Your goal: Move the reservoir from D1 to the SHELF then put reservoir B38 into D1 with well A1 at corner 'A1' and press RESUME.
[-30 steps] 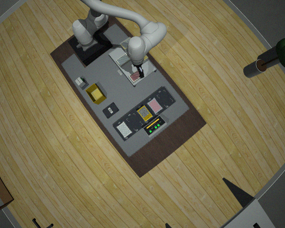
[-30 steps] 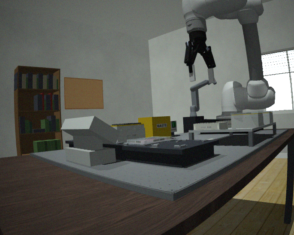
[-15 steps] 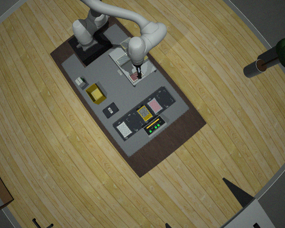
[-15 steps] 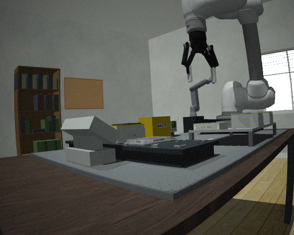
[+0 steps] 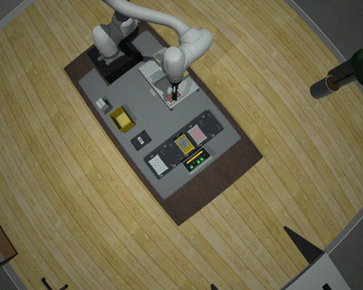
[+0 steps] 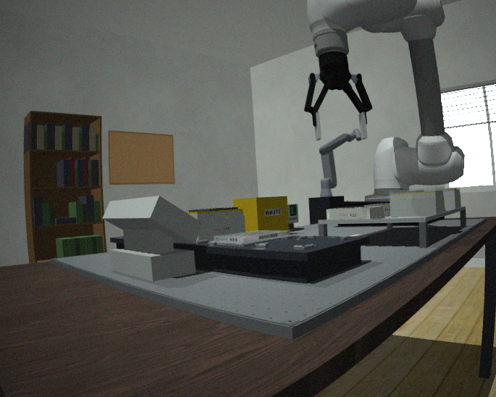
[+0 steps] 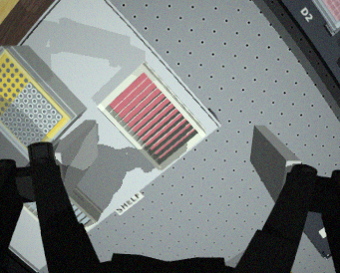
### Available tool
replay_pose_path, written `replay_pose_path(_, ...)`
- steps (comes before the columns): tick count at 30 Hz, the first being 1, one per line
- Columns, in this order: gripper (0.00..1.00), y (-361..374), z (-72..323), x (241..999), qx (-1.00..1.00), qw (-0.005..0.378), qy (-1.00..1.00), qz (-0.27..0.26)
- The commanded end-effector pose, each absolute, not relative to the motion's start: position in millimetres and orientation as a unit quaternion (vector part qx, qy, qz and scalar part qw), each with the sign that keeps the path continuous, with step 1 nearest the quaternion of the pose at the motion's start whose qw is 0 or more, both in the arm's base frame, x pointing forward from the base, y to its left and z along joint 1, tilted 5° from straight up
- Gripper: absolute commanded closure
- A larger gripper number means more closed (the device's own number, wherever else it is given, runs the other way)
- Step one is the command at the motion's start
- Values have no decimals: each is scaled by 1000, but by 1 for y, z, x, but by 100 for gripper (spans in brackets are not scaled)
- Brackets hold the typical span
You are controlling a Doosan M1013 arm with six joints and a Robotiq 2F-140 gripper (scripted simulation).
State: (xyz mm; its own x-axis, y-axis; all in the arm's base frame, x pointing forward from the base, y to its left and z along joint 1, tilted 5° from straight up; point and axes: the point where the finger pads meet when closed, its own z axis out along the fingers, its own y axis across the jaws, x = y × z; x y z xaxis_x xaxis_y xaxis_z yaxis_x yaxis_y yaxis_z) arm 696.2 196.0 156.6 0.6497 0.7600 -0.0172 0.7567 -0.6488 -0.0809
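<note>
You'll find the red-troughed reservoir (image 7: 153,119) lying flat on the SHELF (image 7: 69,27), at the corner of it nearest the deck; from the top view it sits just under the gripper (image 5: 174,92). Its ID label can't be read from here. The gripper (image 6: 338,122) hangs well above the shelf with its jaws spread wide and nothing between them. Beside the reservoir on the same shelf you can see a yellow-framed tip rack (image 7: 27,99) and, further back, a grey ribbed reservoir (image 5: 157,75). Look further out to the black deck (image 5: 166,147): D1 (image 5: 212,124), at its right end in the top view, is bare inside its brackets. Next along are a pink plate (image 5: 196,134), a yellow tip rack (image 5: 184,143) and a white plate (image 5: 158,164). An amber strip (image 5: 194,156) is lit on the panel beside the deck.
</note>
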Motion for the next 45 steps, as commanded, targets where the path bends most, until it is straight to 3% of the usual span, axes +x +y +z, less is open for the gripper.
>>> replay_pose_path(1,23,196,156,701,-917,33,-398,25)
replay_pose_path(9,23,199,154,740,-945,31,-323,28)
replay_pose_path(45,23,199,154,740,-999,21,-24,36)
